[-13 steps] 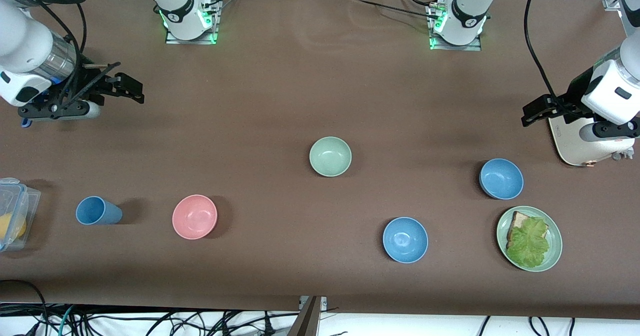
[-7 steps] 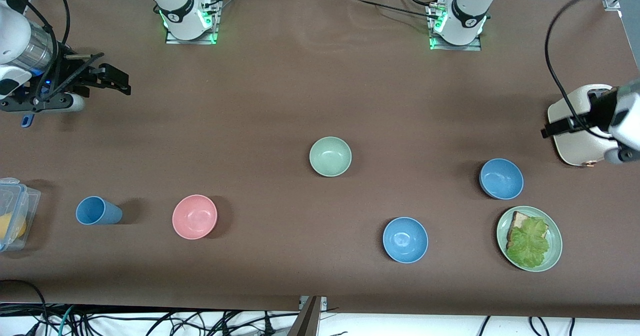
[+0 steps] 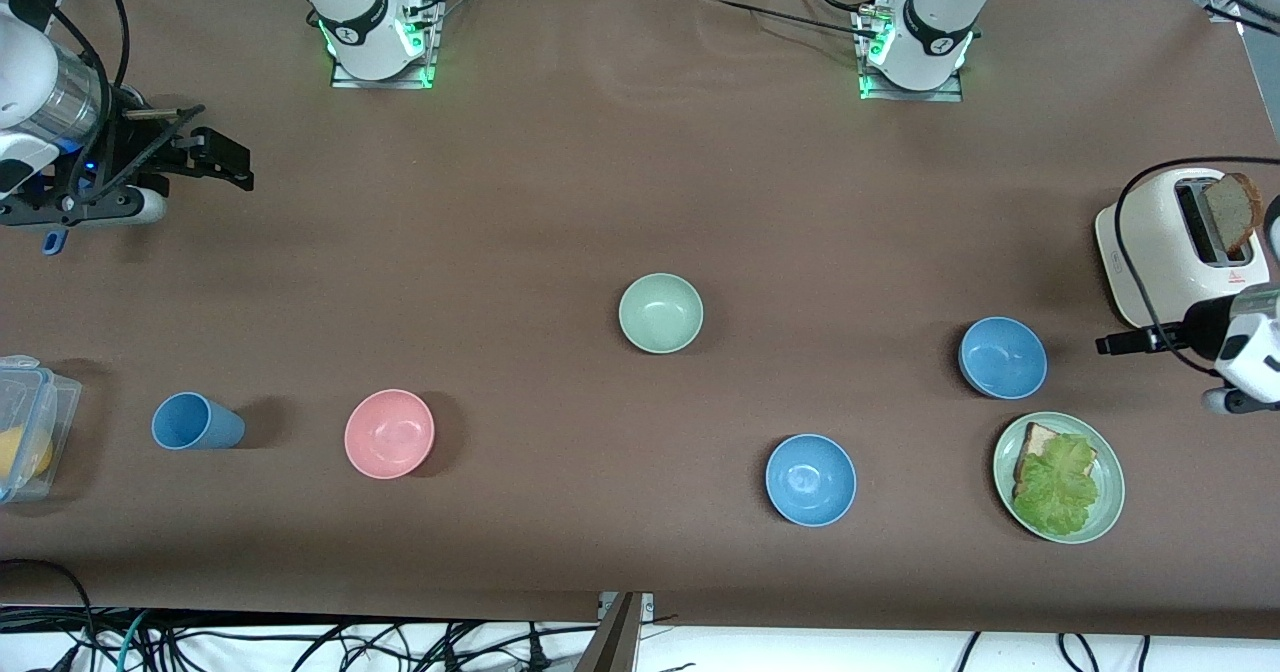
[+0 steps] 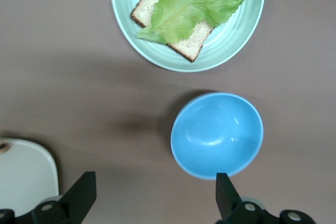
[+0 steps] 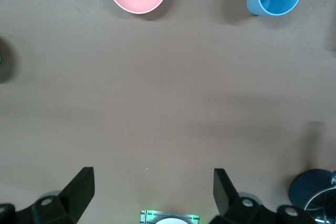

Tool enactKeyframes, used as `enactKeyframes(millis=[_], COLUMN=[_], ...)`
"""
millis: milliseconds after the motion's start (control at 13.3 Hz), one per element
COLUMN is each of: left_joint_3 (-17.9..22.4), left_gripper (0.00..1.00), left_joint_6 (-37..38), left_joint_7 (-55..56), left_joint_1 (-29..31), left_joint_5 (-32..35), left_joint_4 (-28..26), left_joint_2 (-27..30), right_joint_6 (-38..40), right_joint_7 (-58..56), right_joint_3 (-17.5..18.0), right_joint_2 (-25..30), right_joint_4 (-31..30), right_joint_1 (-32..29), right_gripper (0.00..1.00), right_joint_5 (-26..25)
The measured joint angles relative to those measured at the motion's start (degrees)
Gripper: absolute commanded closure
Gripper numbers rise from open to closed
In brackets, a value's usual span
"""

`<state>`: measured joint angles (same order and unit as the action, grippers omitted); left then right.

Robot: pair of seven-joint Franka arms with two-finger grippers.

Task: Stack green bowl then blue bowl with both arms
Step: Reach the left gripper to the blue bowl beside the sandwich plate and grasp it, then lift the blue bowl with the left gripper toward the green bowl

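Brown matte table (image 3: 560, 182), flat, cloth-like, a few soft creases near the arm bases.

White toaster (image 3: 1180, 247), rounded glossy shell, at the left arm's end, w/ a brown bread slice (image 3: 1230, 210) standing in its slot. 1 s ago the left arm covered it; now most of it shows.

Green plate (image 3: 1108, 492), wide and shallow, smooth, carrying a bread slice topped w/ crinkly lettuce (image 3: 1055, 482). It's nearer the front camera than the toaster.

4 small round bowls, plain matte: green bowl (image 3: 661, 313) mid-table, untouched, sitting alone; pink bowl (image 3: 389, 433) toward the right arm's end; 2 blue bowls, 1 (image 3: 1003, 357) just beside the plate and farther from the camera, the other (image 3: 811, 479) nearer the camera, between green bowl and plate. None stacked, none have moved.

Blue cup (image 3: 196, 421), tapered, beside the pink bowl. Clear plastic box (image 3: 30, 422) at the table edge, sthg yellow inside.

Left gripper (image 4: 152, 192): fingers spread wide, empty, now over the table by the blue bowl next to the plate; 1 s ago it was over the toaster.

Right gripper (image 5: 152, 190): wide apart, empty, over bare table at its own end; it has shifted slightly toward that edge.
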<state>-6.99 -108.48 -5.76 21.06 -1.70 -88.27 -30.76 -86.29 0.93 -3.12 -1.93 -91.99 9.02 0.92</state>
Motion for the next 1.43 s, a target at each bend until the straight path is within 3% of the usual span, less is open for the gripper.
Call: enactKeyframes(millis=[376,526,601,676,751,826,1277,1427], left_joint_3=[-0.6,-0.5,-0.5,-0.5,-0.5,-0.5,-0.3,-0.6], left_gripper=[0.01,0.08,0.24,0.61,0.89,1.0,1.0,1.0], left_joint_6=[-6.5,-8.1,-9.3,-10.2,-10.8,-10.9,-10.5,-5.7], left_joint_7=[-6.6,-8.7,-9.6,-10.6,-11.1,-11.4,-11.6,-11.5], left_joint_1=[-0.1,0.2,0.3,0.4,0.4,0.4,0.5,0.4], left_joint_5=[-6.0,-6.4,-6.4,-6.4,-6.4,-6.4,-6.4,-6.4], left_joint_4=[-4.6,-5.0,-5.1,-5.3,-5.6,-5.8,-5.5,-2.5], left_joint_2=[-4.9,-7.0,-7.8,-8.6,-9.0,-9.2,-9.5,-8.9], right_joint_6=[0.0,0.0,0.0,0.0,0.0,0.0,0.0,0.0], right_joint_7=[-0.1,-0.1,-0.1,-0.1,-0.1,-0.1,-0.1,0.0], right_joint_3=[0.0,0.0,0.0,0.0,0.0,0.0,0.0,-0.1], right_joint_2=[-0.3,-0.5,-0.5,-0.5,-0.5,-0.5,-0.5,-0.6], right_joint_4=[0.0,0.0,0.0,0.0,0.0,0.0,0.1,0.1], right_joint_1=[0.0,0.0,0.0,0.0,0.0,0.0,0.0,-0.2], right_gripper=[0.0,0.0,0.0,0.0,0.0,0.0,0.0,0.0], right_joint_5=[0.0,0.0,0.0,0.0,0.0,0.0,0.0,0.0])
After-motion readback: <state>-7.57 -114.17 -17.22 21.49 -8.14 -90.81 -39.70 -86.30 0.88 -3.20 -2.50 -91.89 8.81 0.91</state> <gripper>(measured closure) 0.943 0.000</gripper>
